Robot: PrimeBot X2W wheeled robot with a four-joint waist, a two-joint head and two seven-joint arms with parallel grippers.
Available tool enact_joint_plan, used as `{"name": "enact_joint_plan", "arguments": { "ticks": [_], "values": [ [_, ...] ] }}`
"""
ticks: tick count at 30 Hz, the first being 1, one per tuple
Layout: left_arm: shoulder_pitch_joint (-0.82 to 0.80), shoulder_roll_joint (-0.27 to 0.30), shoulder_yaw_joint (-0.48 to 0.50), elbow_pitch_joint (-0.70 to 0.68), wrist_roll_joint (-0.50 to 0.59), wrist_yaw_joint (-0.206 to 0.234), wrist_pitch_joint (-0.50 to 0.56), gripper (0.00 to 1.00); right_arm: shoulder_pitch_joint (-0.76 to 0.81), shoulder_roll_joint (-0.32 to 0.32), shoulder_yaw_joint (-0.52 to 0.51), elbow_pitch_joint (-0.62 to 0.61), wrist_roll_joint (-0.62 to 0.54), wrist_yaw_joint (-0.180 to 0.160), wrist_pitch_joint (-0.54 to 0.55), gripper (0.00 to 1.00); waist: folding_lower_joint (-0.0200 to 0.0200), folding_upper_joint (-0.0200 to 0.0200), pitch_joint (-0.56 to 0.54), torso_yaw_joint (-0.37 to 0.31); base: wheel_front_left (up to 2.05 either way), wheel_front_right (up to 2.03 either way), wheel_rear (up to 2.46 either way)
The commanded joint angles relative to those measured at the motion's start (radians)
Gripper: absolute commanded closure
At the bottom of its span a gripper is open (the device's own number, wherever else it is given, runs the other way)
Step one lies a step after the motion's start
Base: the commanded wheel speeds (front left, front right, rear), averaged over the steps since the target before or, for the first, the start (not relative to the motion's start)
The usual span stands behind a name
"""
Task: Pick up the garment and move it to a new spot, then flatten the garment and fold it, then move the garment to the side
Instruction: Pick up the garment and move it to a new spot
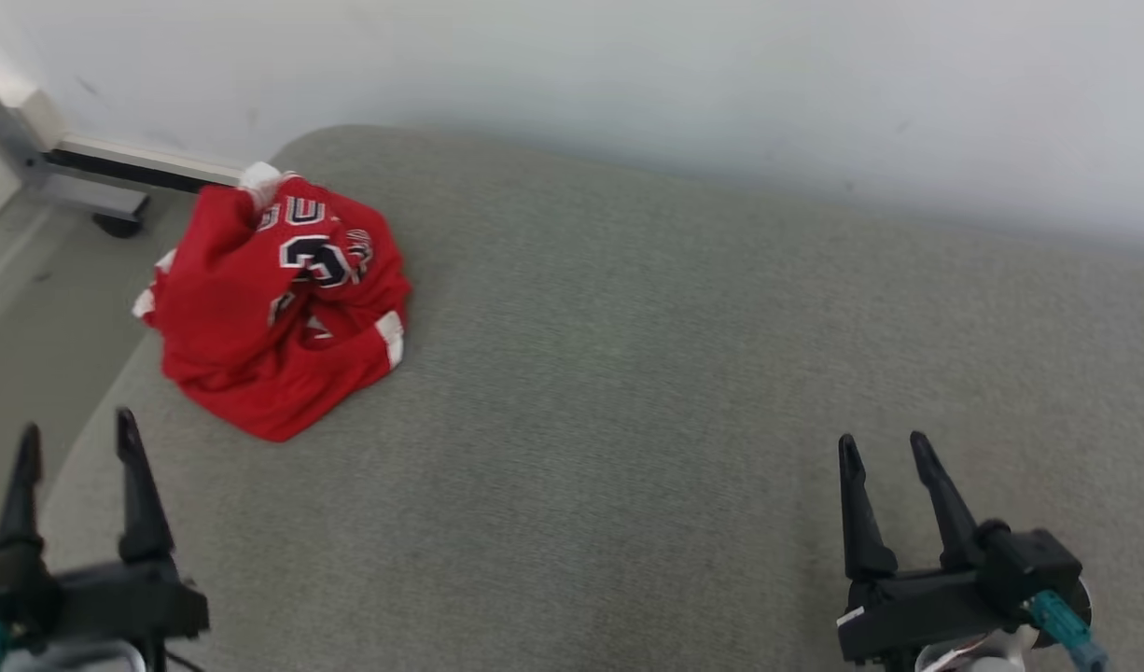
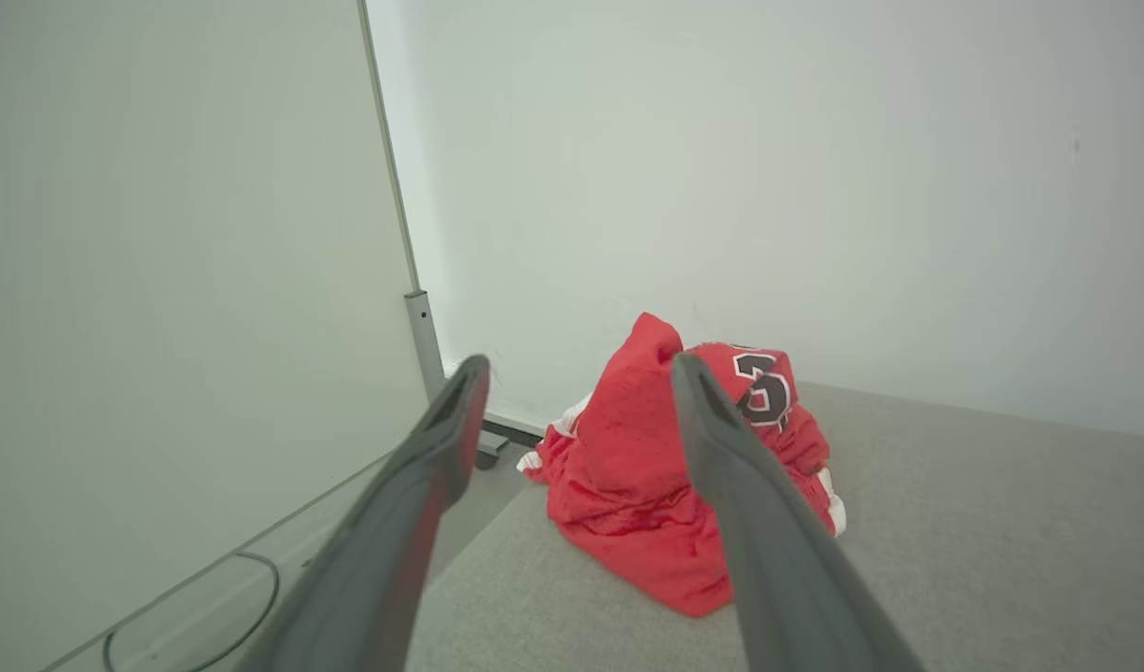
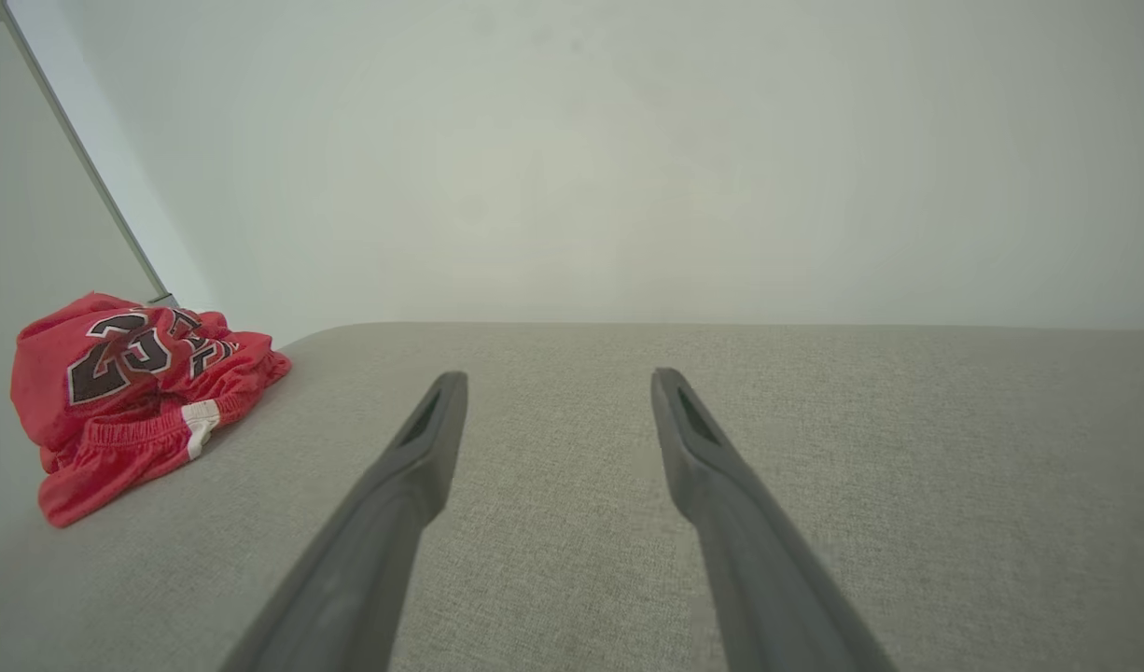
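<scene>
Currently left gripper (image 1: pixel 77 425) and right gripper (image 1: pixel 882 439) point forward, jaws spread.

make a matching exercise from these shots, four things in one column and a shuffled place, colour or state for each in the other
Column one
1 garment
2 left end effector
3 right end effector
4 table top

Column two
a grey woven covering
b open, far from the heap, over bare covering
c red, crumpled in a heap
d open, fingers pointing at the heap

Pairs: 1-c, 2-d, 3-b, 4-a
</scene>
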Motion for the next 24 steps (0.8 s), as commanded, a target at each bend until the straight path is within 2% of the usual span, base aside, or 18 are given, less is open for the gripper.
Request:
{"name": "enact_joint_plan", "arguments": {
  "ticks": [1, 15, 24],
  "values": [
    [-0.035, 0.016, 0.009, 0.005, -0.008, -0.004, -0.003, 0.00, -0.016, 0.000, -0.004, -0.007, -0.012, -0.002, -0.001, 0.00, 0.0000, 0.0000, 0.071, -0.084, 0.00, 0.00, 0.00],
    [-0.311, 0.196, 0.080, 0.097, -0.056, -0.030, 0.046, 0.00, -0.067, 0.001, -0.031, -0.064, 0.001, -0.002, -0.001, 0.00, 0.0000, 0.0000, 0.203, -0.295, 0.00, 0.00, 0.00],
    [-0.391, 0.332, 0.134, 0.238, -0.085, -0.039, 0.142, 0.00, -0.076, 0.001, -0.048, -0.097, -0.004, -0.002, -0.001, 0.00, 0.0000, 0.0000, 0.248, -0.359, 0.00, 0.00, 0.00]
  ]
}}
